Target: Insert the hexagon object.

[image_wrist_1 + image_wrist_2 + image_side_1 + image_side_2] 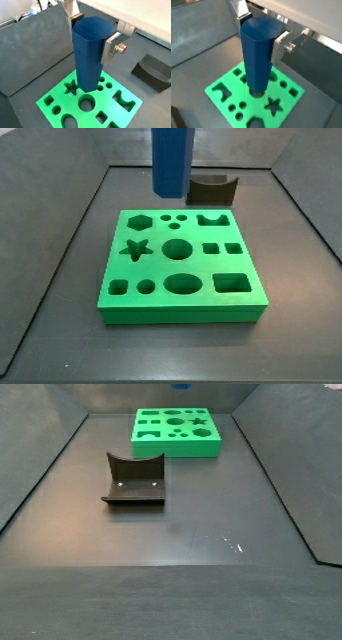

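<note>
My gripper [93, 35] is shut on a tall blue hexagonal piece [88, 60] near its top end, one silver finger on each side. It also shows in a wrist view [261, 32] with the piece [256, 60]. The piece hangs upright, its lower end just over the middle of the green board [73, 103] with several shaped holes. In a side view the piece [171, 163] hovers above the far edge of the board [181, 313]; the gripper is cut off there. In a side view the board [177, 450] lies at the far end, and only the piece's lower tip shows at the top edge; the gripper is out of view.
The fixture [211, 190] stands on the dark floor just behind the board; it also shows in a side view [134, 479] and in a wrist view [155, 72]. Grey walls slope up around the floor [174, 534].
</note>
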Motion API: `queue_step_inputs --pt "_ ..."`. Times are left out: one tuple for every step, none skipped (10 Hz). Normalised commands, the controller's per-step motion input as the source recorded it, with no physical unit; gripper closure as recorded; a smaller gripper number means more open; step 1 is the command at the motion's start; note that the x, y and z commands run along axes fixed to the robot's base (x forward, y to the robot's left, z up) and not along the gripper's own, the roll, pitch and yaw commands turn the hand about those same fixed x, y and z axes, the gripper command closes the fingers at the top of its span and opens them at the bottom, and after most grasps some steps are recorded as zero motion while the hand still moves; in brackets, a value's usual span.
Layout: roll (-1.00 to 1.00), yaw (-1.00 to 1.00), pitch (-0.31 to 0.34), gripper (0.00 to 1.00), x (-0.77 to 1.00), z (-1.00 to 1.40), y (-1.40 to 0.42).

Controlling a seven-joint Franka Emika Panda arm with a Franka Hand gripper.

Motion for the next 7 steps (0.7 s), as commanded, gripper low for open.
queue_step_inputs --pt "0.01 -0.37 -0.029 1.00 -0.51 -0.61 0.60" --pt "0.01 -0.41 -0.044 1.00 -0.56 -0.67 0.57" --pt "0.00 -0.52 -0.076 1.00 -0.59 -0.75 0.45" --pt "0.01 -0.68 -0.131 1.00 -0.59 -0.77 0.29" --pt "0.01 -0.87 -0.111 1.00 -0.36 -0.79 0.15" --pt "0.02 -1.00 -0.103 1.00 -0.08 -0.58 0.03" --pt "-0.03 -0.68 -0.057 1.00 -0.11 -0.13 0.23"
